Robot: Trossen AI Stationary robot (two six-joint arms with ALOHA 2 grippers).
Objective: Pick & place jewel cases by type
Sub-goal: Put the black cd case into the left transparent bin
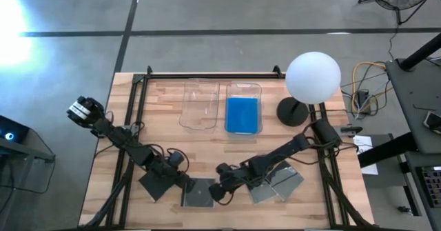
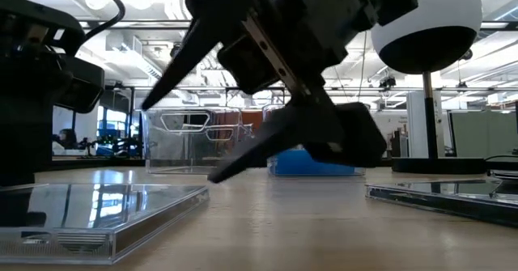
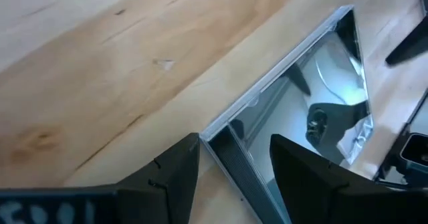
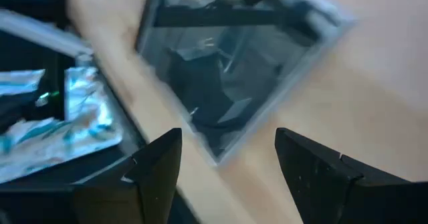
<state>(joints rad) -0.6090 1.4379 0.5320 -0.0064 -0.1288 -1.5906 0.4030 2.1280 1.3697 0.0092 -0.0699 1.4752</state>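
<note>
Table: wooden tabletop [image 1: 172, 134] is carrying everything, with grey floor lying around it
Near edge: dark jewel case [image 1: 200, 192] is lying flat between both grippers
Left gripper [image 1: 185, 184]: fingers are standing apart, straddling that case's corner, gripping nothing
Right gripper [image 1: 216, 191]: fingers are spread wide just beside the same case's other side, holding nothing
Right of them: more dark cases [image 1: 279, 184] are lying flat under the right arm
Another dark case [image 1: 157, 185]: sitting under the left arm
Far side: clear bin [image 1: 200, 105] is sitting beside the bin holding blue cases [image 1: 242, 114]
Lamp [image 1: 311, 79]: standing near the far right corner
</note>
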